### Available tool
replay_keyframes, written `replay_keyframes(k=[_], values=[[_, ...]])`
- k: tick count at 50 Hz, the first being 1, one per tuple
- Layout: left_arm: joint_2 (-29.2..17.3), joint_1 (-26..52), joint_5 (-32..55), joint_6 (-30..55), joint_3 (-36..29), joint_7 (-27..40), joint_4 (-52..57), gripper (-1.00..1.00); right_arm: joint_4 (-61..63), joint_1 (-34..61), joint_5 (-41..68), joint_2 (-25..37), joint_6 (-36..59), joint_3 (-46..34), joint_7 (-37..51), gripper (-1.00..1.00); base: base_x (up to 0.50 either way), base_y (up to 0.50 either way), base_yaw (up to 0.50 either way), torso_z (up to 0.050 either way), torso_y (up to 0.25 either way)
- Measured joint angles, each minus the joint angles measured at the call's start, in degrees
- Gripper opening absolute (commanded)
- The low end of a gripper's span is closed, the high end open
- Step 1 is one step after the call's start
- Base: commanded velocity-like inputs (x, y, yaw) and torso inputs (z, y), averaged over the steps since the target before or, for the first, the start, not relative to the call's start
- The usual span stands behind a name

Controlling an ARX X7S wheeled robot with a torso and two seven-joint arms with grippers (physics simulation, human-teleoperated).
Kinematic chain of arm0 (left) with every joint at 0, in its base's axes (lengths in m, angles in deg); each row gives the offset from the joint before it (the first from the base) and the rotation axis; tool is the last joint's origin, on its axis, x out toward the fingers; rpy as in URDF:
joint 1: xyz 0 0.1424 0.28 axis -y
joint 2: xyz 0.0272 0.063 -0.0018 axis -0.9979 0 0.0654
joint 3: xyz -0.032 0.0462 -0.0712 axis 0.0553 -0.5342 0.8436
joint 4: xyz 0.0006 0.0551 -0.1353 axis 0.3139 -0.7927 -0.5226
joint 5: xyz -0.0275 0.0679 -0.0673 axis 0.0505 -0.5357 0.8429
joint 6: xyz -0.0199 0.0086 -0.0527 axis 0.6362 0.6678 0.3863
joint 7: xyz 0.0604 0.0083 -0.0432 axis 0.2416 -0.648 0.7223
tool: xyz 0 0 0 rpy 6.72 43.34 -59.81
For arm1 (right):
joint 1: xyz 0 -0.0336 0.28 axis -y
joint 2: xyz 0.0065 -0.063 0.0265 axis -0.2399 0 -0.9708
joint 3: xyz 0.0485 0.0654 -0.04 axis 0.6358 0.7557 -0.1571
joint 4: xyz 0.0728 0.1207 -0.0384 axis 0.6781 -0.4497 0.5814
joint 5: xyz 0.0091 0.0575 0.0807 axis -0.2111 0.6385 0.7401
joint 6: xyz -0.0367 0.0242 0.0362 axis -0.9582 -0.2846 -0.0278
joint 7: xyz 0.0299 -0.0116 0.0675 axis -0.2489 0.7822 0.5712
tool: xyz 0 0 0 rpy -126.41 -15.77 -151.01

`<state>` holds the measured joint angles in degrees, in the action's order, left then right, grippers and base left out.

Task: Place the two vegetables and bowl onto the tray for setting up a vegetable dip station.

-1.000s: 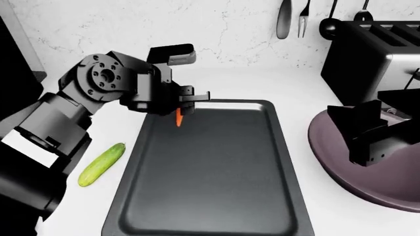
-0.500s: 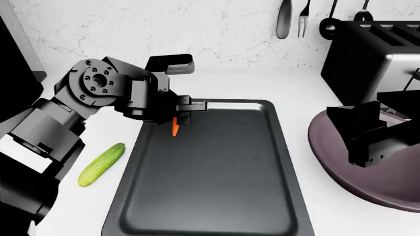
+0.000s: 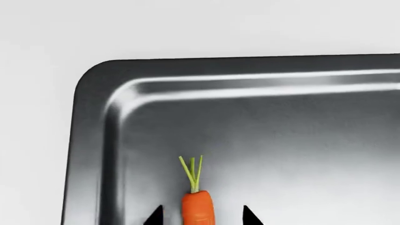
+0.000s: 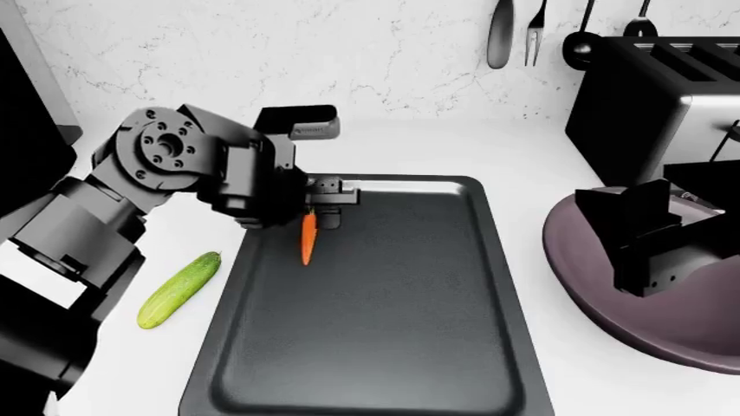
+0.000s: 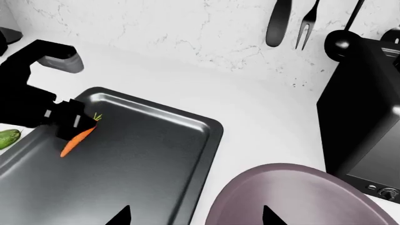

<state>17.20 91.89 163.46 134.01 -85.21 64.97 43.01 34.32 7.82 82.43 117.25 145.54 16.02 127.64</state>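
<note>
One carrot lies on your tray; left gripper fingers parted, straddling it without contact. Right gripper open, empty.

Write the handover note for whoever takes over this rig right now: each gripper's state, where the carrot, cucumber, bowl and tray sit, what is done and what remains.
Left gripper: jaws apart on either side of the carrot, over the tray's far left corner; the carrot has landed.
Right gripper: open, empty, hovering above the bowl.
Cucumber: on the counter, left of the tray.
Bowl: on the counter, right of the tray, in front of the toaster.
Done: carrot brought to the tray.
Left: move the cucumber and bowl onto the tray.
</note>
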Motion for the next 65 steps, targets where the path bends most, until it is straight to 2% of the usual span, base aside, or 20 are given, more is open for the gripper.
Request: replay_keyframes(k=[9,15,34,47,58,65], values=[[-0.71,0.65,0.59,-0.26,0.79,0.04,1.17,1.00,0.12,0.00,0.09,0.30,-0.29,0.03,-0.19,1.00,0.00,0.00,0.00,0.000,0.000],[-2.73,1.45,2.84,0.95,1.84,2.79,4.27,1.00,0.24,0.21,0.45,0.60,-0.53,0.00,-0.13,1.00,0.00,0.00,0.00,0.000,0.000],[-12.75,7.42,22.90,10.52,1.84,23.70,17.49,1.00,1.09,0.53,1.89,1.78,-1.60,0.07,-0.04,1.00,0.00,0.00,0.00,0.000,0.000],[-21.78,12.23,40.18,10.86,-2.51,37.03,29.51,1.00,1.66,1.46,3.39,2.26,-2.05,-0.44,0.88,1.00,0.00,0.00,0.00,0.000,0.000],[-29.97,14.27,49.65,8.87,-5.79,43.17,39.86,1.00,2.99,1.53,4.40,3.32,-2.77,-0.30,1.14,1.00,0.00,0.00,0.00,0.000,0.000],[-33.46,16.03,50.94,9.69,-7.30,45.30,42.00,1.00,3.49,1.49,4.74,3.67,-3.11,-0.34,1.24,1.00,0.00,0.00,0.00,0.000,0.000]])
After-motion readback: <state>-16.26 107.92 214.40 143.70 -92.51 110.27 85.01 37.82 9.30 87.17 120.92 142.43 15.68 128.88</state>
